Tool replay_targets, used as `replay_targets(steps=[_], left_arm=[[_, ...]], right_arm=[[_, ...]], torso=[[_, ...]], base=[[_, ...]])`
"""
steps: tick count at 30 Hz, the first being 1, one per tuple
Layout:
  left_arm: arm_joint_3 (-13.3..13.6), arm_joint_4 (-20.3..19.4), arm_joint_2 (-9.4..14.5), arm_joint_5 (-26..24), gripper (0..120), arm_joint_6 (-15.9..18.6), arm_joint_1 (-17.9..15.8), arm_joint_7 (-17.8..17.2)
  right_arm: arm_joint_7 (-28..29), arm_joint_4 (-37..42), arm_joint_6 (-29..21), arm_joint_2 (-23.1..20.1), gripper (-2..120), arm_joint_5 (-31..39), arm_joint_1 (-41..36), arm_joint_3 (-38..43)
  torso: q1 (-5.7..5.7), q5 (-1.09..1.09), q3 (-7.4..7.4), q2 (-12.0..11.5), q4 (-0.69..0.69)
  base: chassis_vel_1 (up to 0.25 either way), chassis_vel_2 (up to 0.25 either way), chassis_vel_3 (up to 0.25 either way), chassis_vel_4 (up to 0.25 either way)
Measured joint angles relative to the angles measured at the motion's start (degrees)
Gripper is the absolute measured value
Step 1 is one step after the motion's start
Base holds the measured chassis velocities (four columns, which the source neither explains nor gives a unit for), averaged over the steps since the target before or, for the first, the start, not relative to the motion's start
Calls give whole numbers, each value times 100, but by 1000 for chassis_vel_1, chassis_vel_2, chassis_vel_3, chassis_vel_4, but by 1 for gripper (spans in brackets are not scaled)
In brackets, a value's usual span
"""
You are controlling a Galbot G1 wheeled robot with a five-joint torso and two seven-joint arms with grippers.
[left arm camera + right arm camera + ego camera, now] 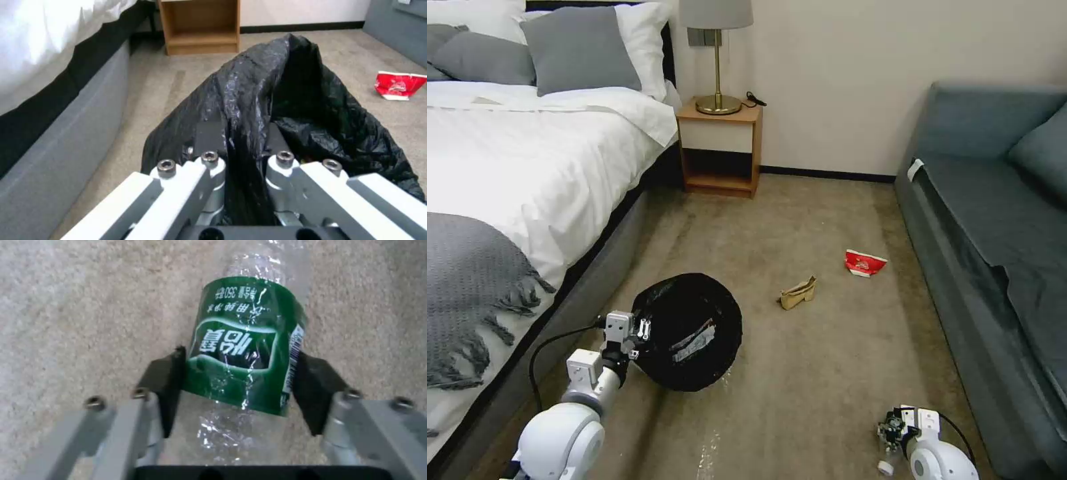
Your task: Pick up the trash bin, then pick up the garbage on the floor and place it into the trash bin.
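The trash bin, lined with a crinkled black bag, hangs tilted just above the floor beside the bed, its mouth facing me. My left gripper is shut on its rim, the bag fold pinched between the pads. A shiny flat piece lies inside. My right gripper is low at the carpet, both pads against the green label of the clear plastic bottle. A tan carton and a red-and-white packet lie on the carpet farther ahead.
The bed runs along the left and a grey sofa along the right. A wooden nightstand with a lamp stands against the far wall. Open carpet lies between them.
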Motion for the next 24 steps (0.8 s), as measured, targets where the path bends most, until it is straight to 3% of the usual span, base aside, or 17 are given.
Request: replay_targets(steps=[6,7,12,21,23,24], left_arm=[[-3,0,-3,4,7,5,0,0],[-11,0,0,4,7,5,2,0],[-16,-2,6,5,7,5,10,2],[-18,-2,12,8,7,5,15,9],[-19,-11,14,18,7,1,42,14],[-19,-11,14,18,7,1,42,14]], right_arm=[[-26,-4,30,0,34,-37,13,-5],[-39,3,44,3,26,-58,14,-5],[-64,30,121,43,17,-104,14,-28],[-154,108,425,164,17,-339,2,-36],[-412,124,949,215,17,-483,17,-19],[-412,124,949,215,17,-483,17,-19]], torso=[[0,-1,0,0,0],[0,-1,0,0,0],[0,0,0,0,0],[0,0,0,0,0],[0,-1,0,0,-1],[0,-1,0,0,-1]], base=[[0,0,0,0],[0,0,0,0],[0,0,0,0],[0,0,0,0],[0,0,0,0],[0,0,0,0]])
